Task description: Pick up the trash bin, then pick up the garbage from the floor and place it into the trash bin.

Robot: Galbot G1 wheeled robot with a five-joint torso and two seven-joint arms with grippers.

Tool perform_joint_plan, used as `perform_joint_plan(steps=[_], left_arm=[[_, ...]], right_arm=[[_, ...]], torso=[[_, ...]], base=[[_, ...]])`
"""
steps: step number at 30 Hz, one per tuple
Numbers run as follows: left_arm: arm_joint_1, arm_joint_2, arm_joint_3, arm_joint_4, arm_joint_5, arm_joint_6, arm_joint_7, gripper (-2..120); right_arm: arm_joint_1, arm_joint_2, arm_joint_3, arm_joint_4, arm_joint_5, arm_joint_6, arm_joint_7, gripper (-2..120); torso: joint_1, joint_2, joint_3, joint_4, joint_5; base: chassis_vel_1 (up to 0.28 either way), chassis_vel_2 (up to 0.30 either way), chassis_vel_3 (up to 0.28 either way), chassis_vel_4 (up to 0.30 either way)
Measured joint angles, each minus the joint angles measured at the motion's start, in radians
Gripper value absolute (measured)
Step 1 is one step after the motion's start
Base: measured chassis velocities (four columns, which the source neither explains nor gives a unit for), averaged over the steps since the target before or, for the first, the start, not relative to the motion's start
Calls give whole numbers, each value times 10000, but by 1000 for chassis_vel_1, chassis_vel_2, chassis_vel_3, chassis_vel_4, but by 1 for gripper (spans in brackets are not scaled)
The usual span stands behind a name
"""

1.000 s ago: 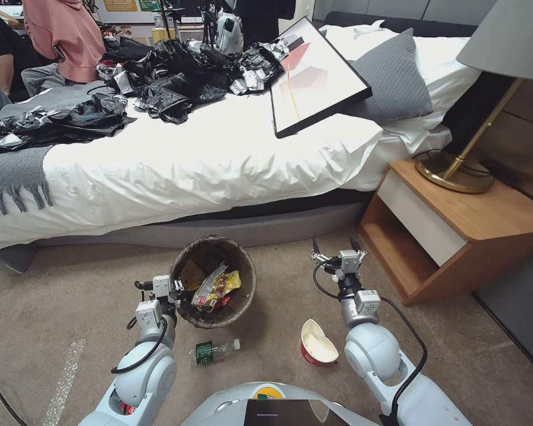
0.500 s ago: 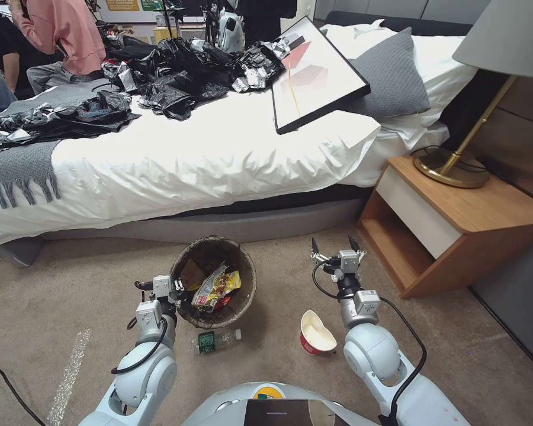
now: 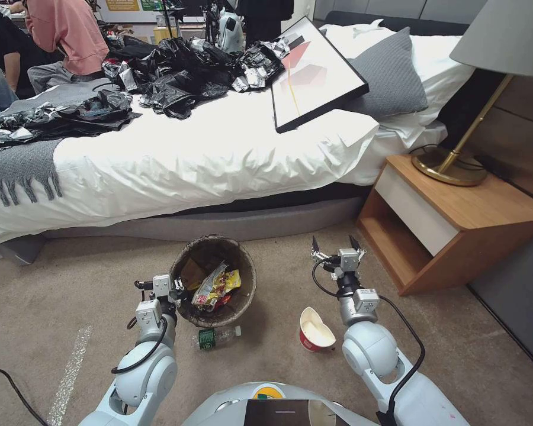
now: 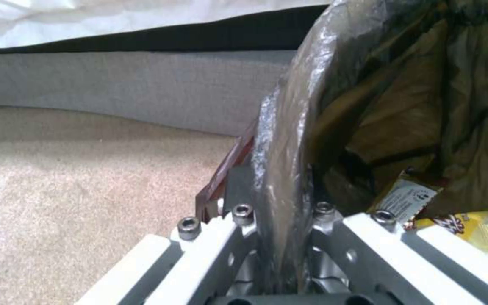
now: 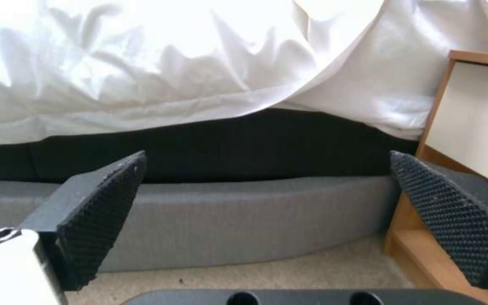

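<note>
On the carpet beside the bed, the left gripper (image 3: 173,291) clamps the bin (image 3: 214,281) rim; the right gripper (image 3: 336,244), spread empty, should probably approach the cup (image 3: 315,332) squarely.

**A:** What's different from a second ago?

**B:** The whole room has slid toward 12 o'clock in the head view, the white-sheeted bed (image 3: 207,160) and the wooden nightstand (image 3: 456,219) alike. So the camera has moved back.

**A:** And the round brown trash bin with the dark liner (image 3: 216,239)?

**B:** It is clamped in the left claw (image 3: 176,291) and has travelled with the arm. The clear green-labelled bottle (image 3: 218,337) at its 6 o'clock was apart from it before and now lies against the bin's base. The red-and-white noodle cup (image 3: 314,329) sits farther up beside the right arm.
</note>
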Motion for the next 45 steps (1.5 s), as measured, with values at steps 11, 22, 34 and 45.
perform_joint_plan(steps=[11,22,34,45], left_arm=[[-26,28,-19,57,-5,-1,0,0],[-13,78,-39,59,-27,-6,2,0],[79,157,-62,31,-42,-7,4,0],[63,132,-44,27,-42,-7,1,0]], right_arm=[[291,-1046,-15,-191,556,-164,-35,100],[675,-2982,-358,-322,2202,-614,-584,100],[1010,-4829,-1734,-995,3013,-655,-1417,100],[1136,-5205,-2743,-1409,2914,-559,-1615,100]], torso=[[0,0,0,0,2],[0,0,0,0,1],[0,0,0,1,1],[0,0,0,0,0]], base=[[0,0,0,0],[0,0,0,0],[0,0,0,0],[0,0,0,0]])
